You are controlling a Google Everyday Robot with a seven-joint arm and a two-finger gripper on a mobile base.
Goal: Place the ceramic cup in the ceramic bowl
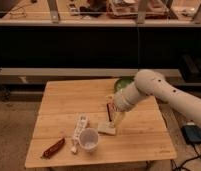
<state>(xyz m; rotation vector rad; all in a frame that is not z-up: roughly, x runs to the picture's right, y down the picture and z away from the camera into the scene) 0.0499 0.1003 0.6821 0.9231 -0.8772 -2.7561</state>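
The ceramic cup (88, 139) is small, white and upright, near the front edge of the wooden table (64, 102). The green ceramic bowl (123, 82) sits at the table's back right corner, partly hidden behind my white arm (159, 92). My arm reaches in from the right and bends down over the table's middle right. The gripper (116, 121) points down there, open and holding nothing. It hangs to the right of and behind the cup, well apart from it, and in front of the bowl.
A long white power strip (79, 130) lies just left of the cup. A pale flat packet (106, 128) lies under the gripper, a dark red bar (110, 111) beside it. A red-brown bar (53, 148) lies at the front left. A dark shelf unit stands behind the table.
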